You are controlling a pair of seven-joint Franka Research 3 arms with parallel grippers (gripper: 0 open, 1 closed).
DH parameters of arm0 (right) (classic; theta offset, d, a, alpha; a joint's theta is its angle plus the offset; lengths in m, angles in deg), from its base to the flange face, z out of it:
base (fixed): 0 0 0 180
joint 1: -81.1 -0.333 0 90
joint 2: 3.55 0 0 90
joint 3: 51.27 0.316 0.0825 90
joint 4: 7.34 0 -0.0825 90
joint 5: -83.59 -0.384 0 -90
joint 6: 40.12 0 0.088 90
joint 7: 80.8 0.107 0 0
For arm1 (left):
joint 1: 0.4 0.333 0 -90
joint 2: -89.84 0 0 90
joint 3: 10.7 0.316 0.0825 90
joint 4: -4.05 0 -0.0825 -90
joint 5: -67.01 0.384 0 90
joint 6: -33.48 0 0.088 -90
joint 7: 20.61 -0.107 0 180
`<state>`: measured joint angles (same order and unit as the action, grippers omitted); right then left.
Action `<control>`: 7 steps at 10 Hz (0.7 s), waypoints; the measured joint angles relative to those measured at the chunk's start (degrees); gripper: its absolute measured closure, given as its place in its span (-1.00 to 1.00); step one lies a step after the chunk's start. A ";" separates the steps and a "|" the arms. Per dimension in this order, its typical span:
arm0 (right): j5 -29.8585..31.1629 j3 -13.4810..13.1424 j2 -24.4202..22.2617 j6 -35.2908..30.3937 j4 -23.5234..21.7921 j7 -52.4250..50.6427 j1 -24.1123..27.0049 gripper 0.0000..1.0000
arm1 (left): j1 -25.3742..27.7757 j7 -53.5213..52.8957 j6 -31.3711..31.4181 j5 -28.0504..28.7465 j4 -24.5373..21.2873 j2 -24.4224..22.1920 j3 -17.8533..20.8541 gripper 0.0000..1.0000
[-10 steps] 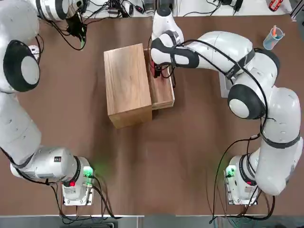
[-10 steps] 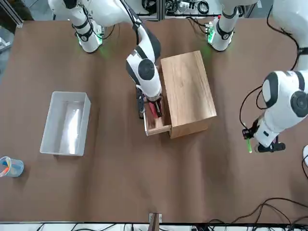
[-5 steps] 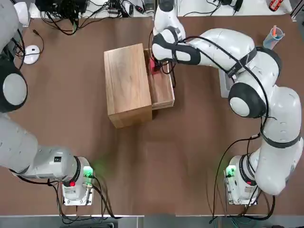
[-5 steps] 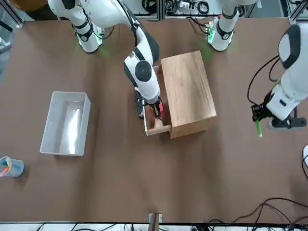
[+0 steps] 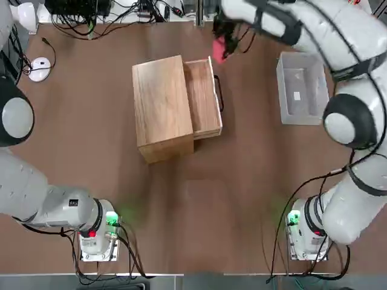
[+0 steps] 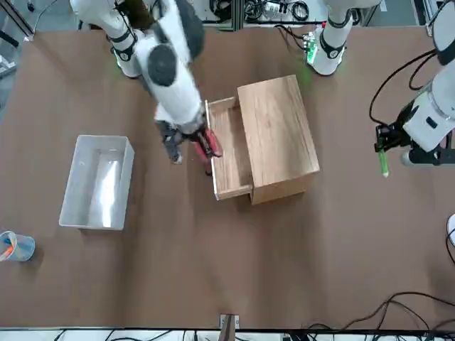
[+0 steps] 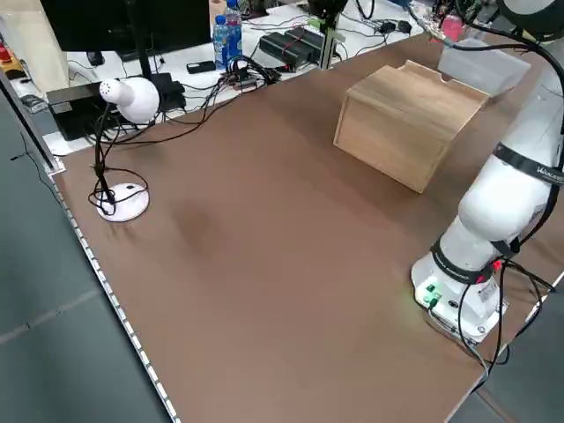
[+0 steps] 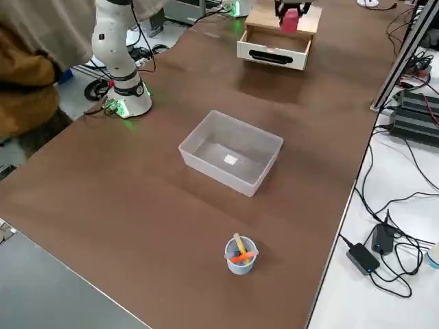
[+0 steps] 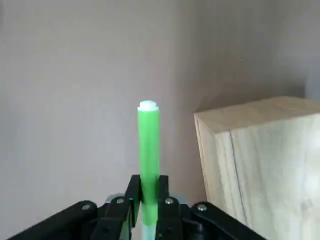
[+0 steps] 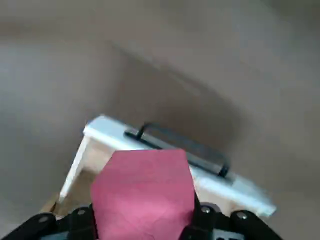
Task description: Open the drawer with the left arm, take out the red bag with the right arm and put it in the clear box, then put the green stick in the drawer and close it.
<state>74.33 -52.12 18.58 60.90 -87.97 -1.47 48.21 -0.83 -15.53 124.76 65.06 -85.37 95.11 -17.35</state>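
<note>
Evenly and fairly brightly lit brown, smooth-topped worktop (image 5: 242,211), with soft shadows.
Pale glare runs down the floor of the rectangular translucent plastic tub (image 6: 109,188); green lights glow on the white arm bases. A soft shadow lies beside the light-wood cabinet (image 9: 260,150) in the left wrist view. The right wrist view is blurred, softening the black wire handle (image 10: 182,145) and grainy worktop.

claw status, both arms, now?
Left claw: closed on the green stick, off at the table's left side.
Right claw: closed on the red bag, above the drawer's front.
</note>
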 joint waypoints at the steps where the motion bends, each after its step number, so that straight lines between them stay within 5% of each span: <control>1: 0.74 -0.12 -0.12 -1.94 -1.35 -12.06 4.65 -0.22 | -0.05 1.67 -0.40 -0.11 -0.39 0.15 -2.47 0.64; 5: 5.52 -0.38 -2.53 0.43 -14.34 -51.32 18.33 -0.22 | -2.63 24.84 3.35 -0.22 -0.58 3.49 -16.28 0.64; 7: 6.30 -0.40 -6.21 8.89 -24.47 -65.29 23.91 -0.22 | -9.63 37.56 7.78 -0.21 1.03 8.08 -18.29 0.64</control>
<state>80.63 -52.51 12.37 69.79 -112.44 -66.75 72.12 -10.46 22.02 132.54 64.85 -84.33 103.18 -35.64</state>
